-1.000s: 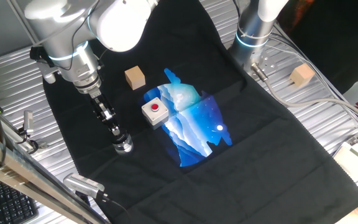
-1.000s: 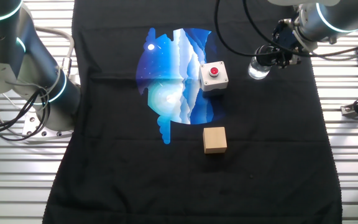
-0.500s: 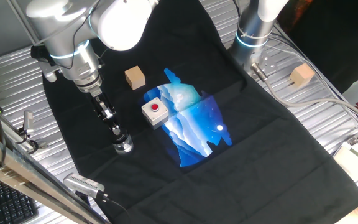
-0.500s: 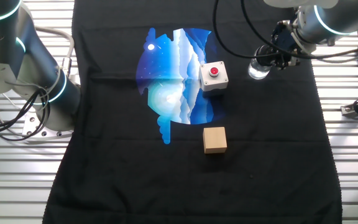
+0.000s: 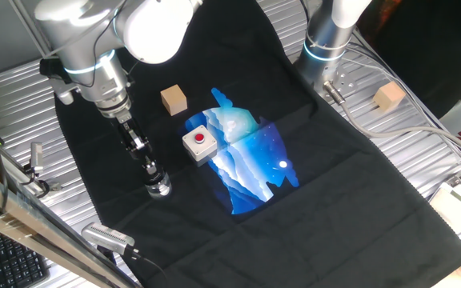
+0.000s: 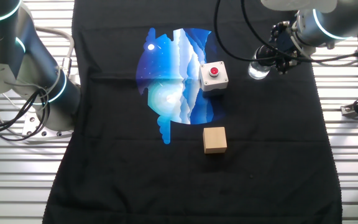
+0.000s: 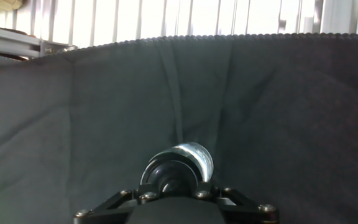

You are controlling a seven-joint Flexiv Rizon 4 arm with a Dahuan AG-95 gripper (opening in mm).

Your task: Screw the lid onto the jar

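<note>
My claw (image 5: 152, 178): clamped on the lid (image 7: 168, 176), holding the jar (image 5: 159, 188) up by it; jar hangs above the surface (image 5: 334, 200), left of the red-button box (image 5: 199, 143).

A black cloth (image 5: 350, 184) printed with a blue-and-white icy landscape (image 5: 250, 160) covers a silvery ribbed table (image 5: 22, 104). A white box with a red button (image 5: 199, 145) sits at the print's edge, near a tan wooden cube (image 5: 174, 100). The jar (image 5: 159, 186) is clear glass, its lid (image 7: 168, 176) black, under a black gripper (image 5: 152, 174) on a silver-grey arm (image 5: 94, 48).
</note>
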